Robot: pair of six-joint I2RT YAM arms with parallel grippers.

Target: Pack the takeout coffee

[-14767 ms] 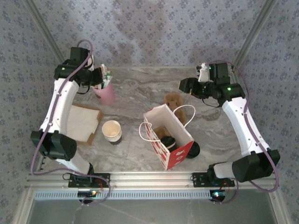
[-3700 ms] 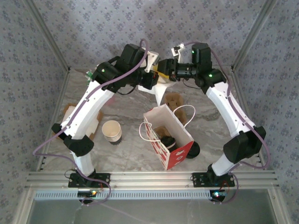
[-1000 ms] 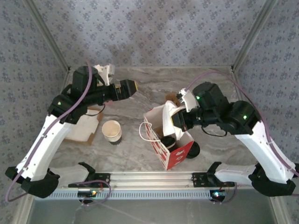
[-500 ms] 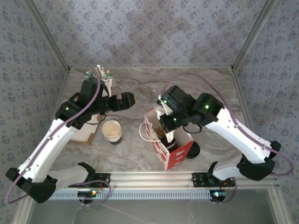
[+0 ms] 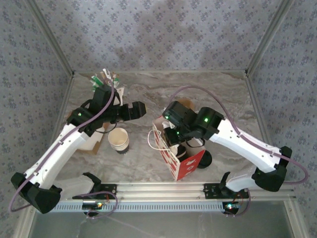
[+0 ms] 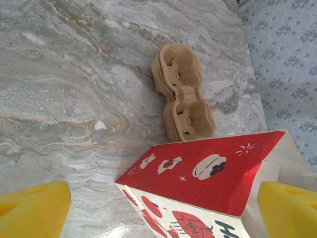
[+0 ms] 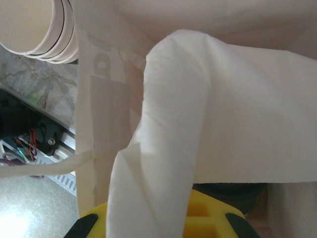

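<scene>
The red-and-white paper bag [image 5: 184, 166] stands open at the table's front centre. Inside its mouth shows the black lid of the takeout coffee [image 5: 180, 150]; the white cup body is hidden. My right gripper [image 5: 178, 141] reaches down into the bag, shut on a folded white napkin [image 7: 168, 124], with the dark lid [image 7: 233, 190] just beneath. My left gripper [image 5: 134, 110] hovers left of the bag, open and empty. Its yellow fingertips [image 6: 32, 209] sit wide apart over the bag's red side [image 6: 208, 168].
A stack of empty paper cups [image 5: 119, 140] stands left of the bag, by brown paper [image 5: 93, 139]. A pink cup of sachets [image 5: 106, 82] is at the back left. A brown cup carrier [image 6: 181, 91] lies behind the bag, a loose black lid [image 5: 204, 158] at its right.
My right gripper has moved left and down into the bag's mouth with the napkin. My left gripper has drifted slightly right toward the bag.
</scene>
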